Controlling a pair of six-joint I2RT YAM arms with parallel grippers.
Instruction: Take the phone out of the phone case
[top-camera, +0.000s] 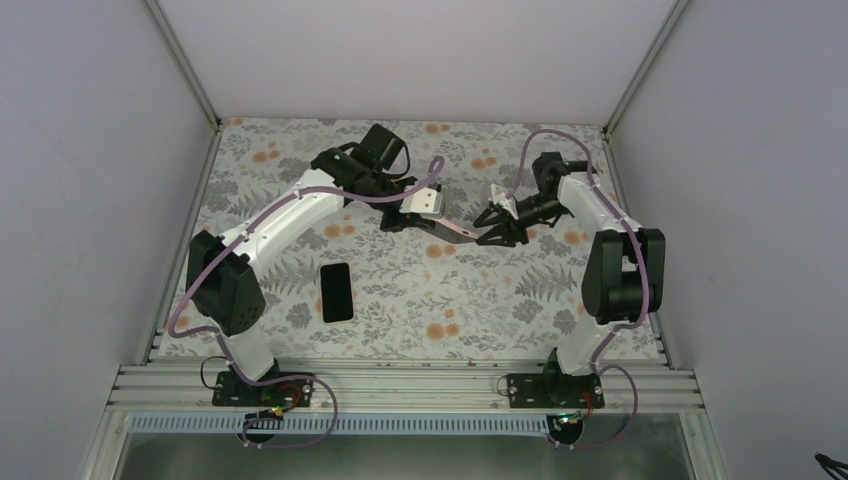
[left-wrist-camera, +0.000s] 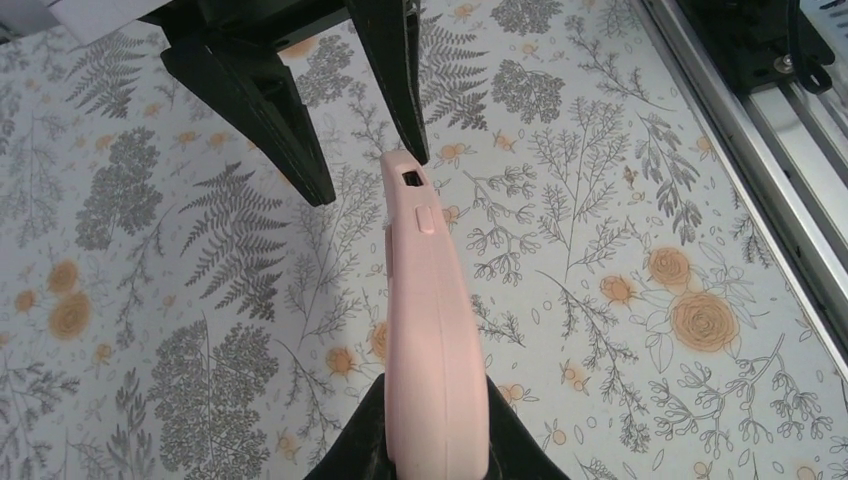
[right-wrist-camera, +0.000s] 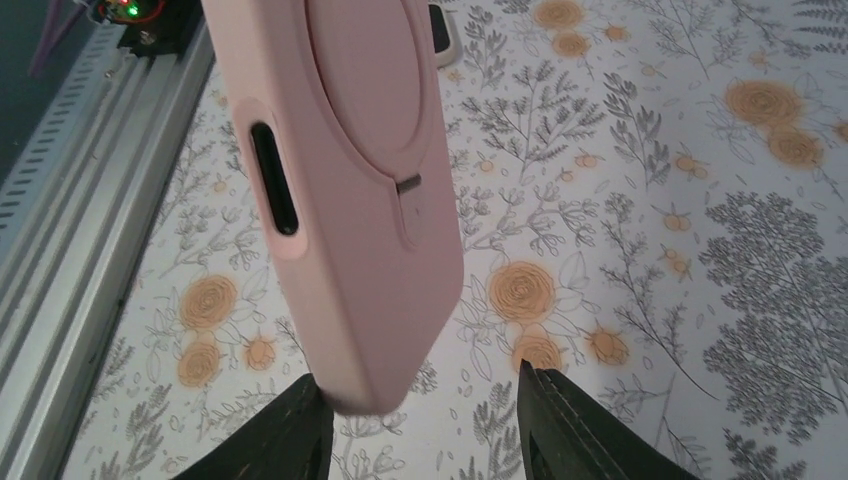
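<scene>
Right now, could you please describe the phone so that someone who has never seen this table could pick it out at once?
Start from the flower-patterned table and find the left arm's base at the near edge. Just ahead of it, to its right, the phone lies flat by itself. It is a slim black rectangle resting on the cloth, unlike the pink case, which the left arm holds up in the air further back.

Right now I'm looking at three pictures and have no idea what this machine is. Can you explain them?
These are two robot arms bolted to a flowered table. One picture looks down from above. The other two come from cameras on each wrist. The left gripper is shut on an empty pink phone case, held above the table. The right gripper is open at the case's other end. A black phone lies flat on the table.
</scene>
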